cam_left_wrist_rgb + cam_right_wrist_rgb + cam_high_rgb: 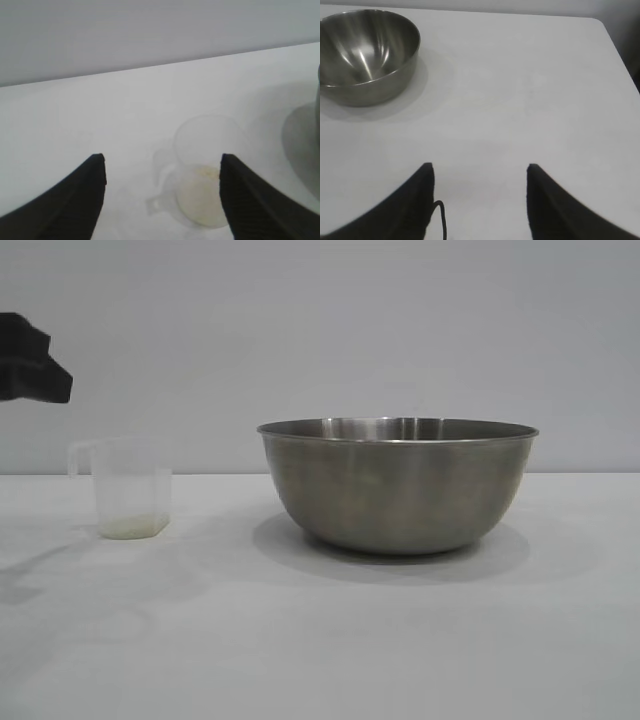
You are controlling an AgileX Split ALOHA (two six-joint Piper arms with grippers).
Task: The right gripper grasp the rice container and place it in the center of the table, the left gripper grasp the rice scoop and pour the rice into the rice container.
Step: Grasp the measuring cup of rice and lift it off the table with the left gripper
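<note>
**Caller:** Left gripper (pixel 35 358) hung at the exterior view's left edge, above and apart from the rice scoop (pixel 130 502), which stood upright on the table (pixel 320 640) with a thin layer of rice (pixel 132 527) in its bottom. The rice container (pixel 397 485) sat near the table's middle, well apart from the scoop.

**Partner:** And from the left wrist?

**Caller:** Fingers (pixel 75 200) spread wide with nothing between them. The scoop (pixel 205 175) lay just ahead, close by one finger, handle toward the camera, rice (pixel 200 197) untouched.

**Partner:** Right wrist?

**Caller:** Right gripper (pixel 480 200) had its jaws apart too, holding nothing, well back from the steel bowl (pixel 365 55), whose inside looked bare.

**Partner:** So where did that leave things?

**Caller:** By my reckoning the bowl's placement was done; grasping the scoop and pouring were left.
</note>
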